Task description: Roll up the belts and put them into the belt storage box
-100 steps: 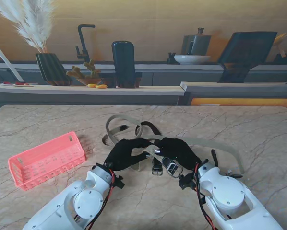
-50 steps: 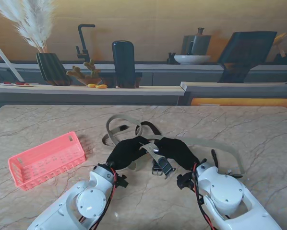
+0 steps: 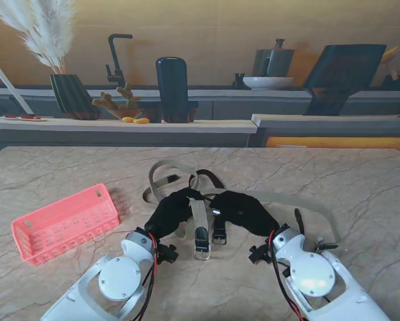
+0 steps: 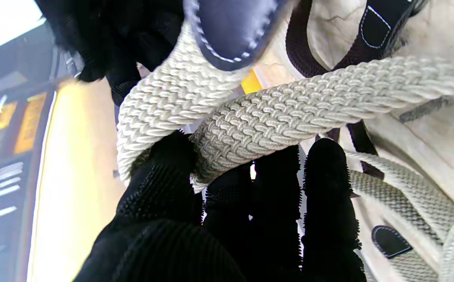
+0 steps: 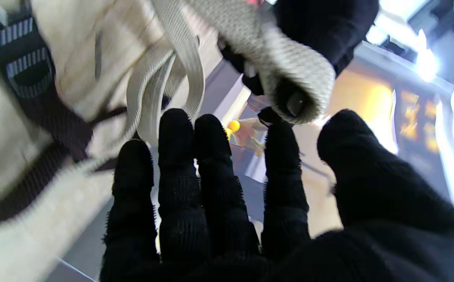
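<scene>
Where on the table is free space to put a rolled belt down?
Bare marble table lies to the right of the beige belt, and more on the far left between the pink basket and the table's far edge. The middle is crowded: left hand, right hand and tangled belts.

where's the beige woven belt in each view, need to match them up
Stand view: the beige woven belt hangs between the two hands at table centre, buckle end nearer to me.
Left wrist view: it fills the middle, looped over the left hand fingers, belt at.
Right wrist view: blurred, draped over the other hand's fingers beyond the right hand, belt at.
Shared landmark: the dark belt.
</scene>
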